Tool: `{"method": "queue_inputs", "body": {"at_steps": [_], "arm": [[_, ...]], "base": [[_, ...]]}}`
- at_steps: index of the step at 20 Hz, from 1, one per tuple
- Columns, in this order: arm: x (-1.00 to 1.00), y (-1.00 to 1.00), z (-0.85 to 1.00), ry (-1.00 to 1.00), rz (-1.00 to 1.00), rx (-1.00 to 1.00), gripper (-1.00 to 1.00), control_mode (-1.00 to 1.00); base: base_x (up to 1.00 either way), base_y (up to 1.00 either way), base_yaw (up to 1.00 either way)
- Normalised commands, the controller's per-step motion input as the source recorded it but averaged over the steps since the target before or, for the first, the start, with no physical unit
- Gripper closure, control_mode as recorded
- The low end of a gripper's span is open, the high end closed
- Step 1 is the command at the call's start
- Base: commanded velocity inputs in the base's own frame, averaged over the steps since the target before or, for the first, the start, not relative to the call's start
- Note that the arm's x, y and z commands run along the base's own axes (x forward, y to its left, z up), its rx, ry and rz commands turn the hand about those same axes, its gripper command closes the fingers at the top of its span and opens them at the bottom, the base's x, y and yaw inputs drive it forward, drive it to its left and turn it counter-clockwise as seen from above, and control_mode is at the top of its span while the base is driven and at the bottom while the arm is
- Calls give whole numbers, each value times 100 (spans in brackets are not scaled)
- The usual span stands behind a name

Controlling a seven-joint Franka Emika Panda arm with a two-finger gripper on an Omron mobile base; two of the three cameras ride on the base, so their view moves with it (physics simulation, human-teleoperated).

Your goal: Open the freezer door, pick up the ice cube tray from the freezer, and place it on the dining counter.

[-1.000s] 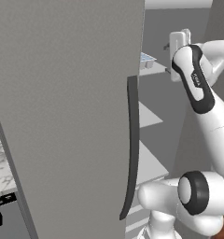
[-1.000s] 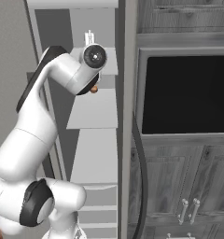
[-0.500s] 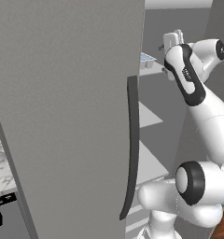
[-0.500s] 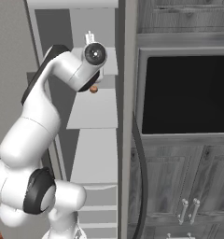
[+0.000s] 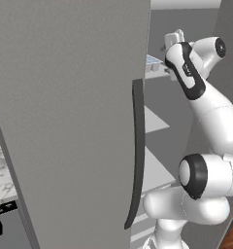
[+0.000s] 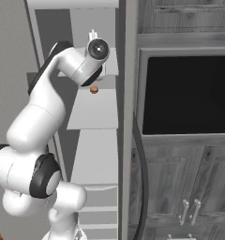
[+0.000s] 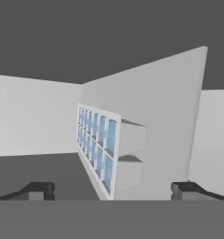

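From the left, the freezer door (image 5: 70,121) stands swung wide and the arm reaches up to a high shelf where the ice cube tray (image 5: 153,61) lies. From the right, its wrist is up at that shelf. At the hand, the gripper (image 7: 111,190) gapes wide before the tray, nothing grasped; pickup and carrying to the dining counter remain.

The freezer door (image 5: 70,121) stands swung open at frame left — the shelves lie exposed. In the hand view, bare space separates the wide-apart fingertips (image 7: 39,190) from the ice cube tray (image 7: 97,142).
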Motion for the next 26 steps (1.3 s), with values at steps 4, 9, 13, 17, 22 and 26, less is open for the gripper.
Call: {"method": "queue_inputs", "body": {"at_steps": [4,9,13,17,22,26], "arm": [[29,0,-3,5,0,0,-100,-100],[27,0,-10,5,0,0,-100,-100],[22,0,-14,6,0,0,-100,-100],[16,0,-17,6,0,0,-100,-100],[23,0,-11,4,0,0,-100,-100],[31,0,-1,0,0,0,-100,-100]], "base": [[0,0,0],[0,0,0],[0,0,0],[0,0,0],[0,0,0],[0,0,0]]}}
